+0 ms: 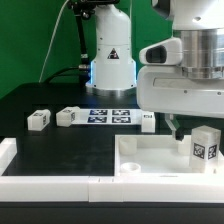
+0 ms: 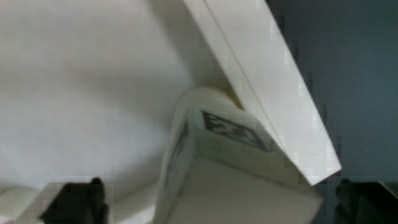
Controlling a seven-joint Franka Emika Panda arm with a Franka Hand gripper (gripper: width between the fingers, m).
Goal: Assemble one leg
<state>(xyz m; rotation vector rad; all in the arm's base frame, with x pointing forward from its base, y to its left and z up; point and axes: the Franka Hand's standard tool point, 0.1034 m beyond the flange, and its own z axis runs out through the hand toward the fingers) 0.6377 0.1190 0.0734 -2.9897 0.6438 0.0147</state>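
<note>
A leg [image 1: 205,146], a small white block with a black-and-white tag, stands upright on the right part of the large flat white panel [image 1: 140,158]. My gripper [image 1: 183,122] hangs just above and slightly to the exterior view's left of it. In the wrist view the same leg [image 2: 231,140] lies between my gripper's [image 2: 217,203] two dark fingertips [image 2: 71,203]. The jaws stand wide apart with a gap to the leg on each side. The gripper is open and holds nothing. Three more legs lie on the black table: one [image 1: 38,120], a second [image 1: 68,116] and a third [image 1: 147,120].
The marker board [image 1: 108,115] lies behind the panel in front of the arm's base [image 1: 110,65]. A white L-shaped rail [image 1: 50,180] runs along the table's front left. The panel's raised edge [image 2: 267,90] runs beside the leg in the wrist view.
</note>
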